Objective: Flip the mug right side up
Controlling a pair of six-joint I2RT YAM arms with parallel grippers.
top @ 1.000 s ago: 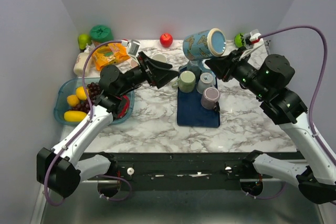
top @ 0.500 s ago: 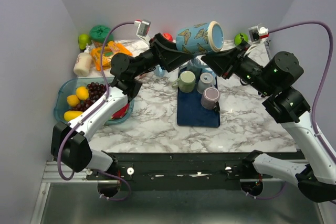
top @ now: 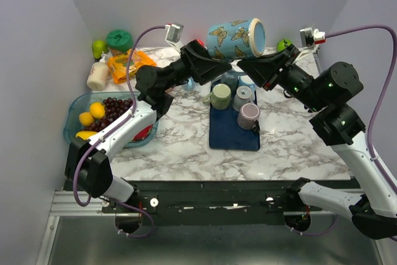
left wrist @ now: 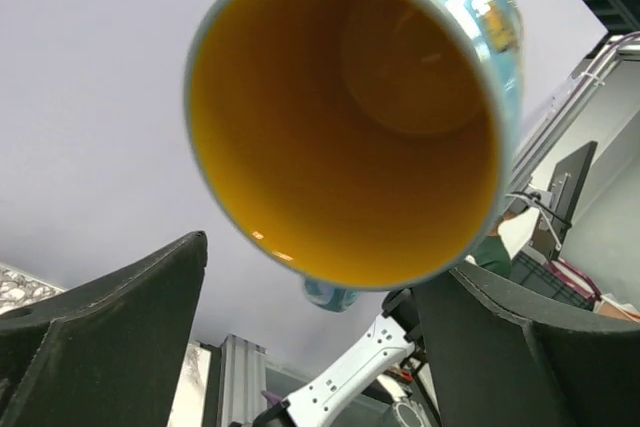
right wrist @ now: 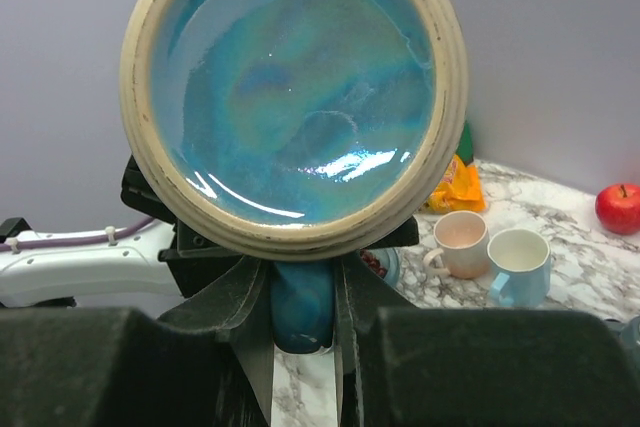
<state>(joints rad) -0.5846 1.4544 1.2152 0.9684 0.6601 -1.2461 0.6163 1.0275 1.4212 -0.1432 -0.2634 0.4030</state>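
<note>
Marble counter (top: 186, 144) lies well below the action. Your butterfly mug (top: 234, 34) is up in the air over the back of it, above the navy mat (top: 231, 136) and its cups (top: 249, 115). It lies on its side, cream-ringed base toward the right arm and mouth toward the left arm.

Your right pincer (right wrist: 300, 282) is clamped on the mug's handle (right wrist: 300, 312), which hangs beneath the body; the glazed base fills that wrist view. Your left pincer (left wrist: 315, 272) stands apart, its fingers (left wrist: 110, 327) wide to either side below the orange-lined mouth. I can't see either one touching the rim.

Treat the mug as stiff glazed ceramic: fairly heavy for a hold by the handle alone, slick, and likely to chip or break if it drops onto the stone. Gripped only there, the body may want to swing as the wrist rolls.

My judgement is that you have two ways on. Roll the right wrist until the mouth faces up, or close the left pincer over the rim wall, one finger inside and one outside, before the right lets go. Avoid pinching the rounded body from outside, since the glaze offers little purchase. Pick a landing spot away from the cups.
</note>
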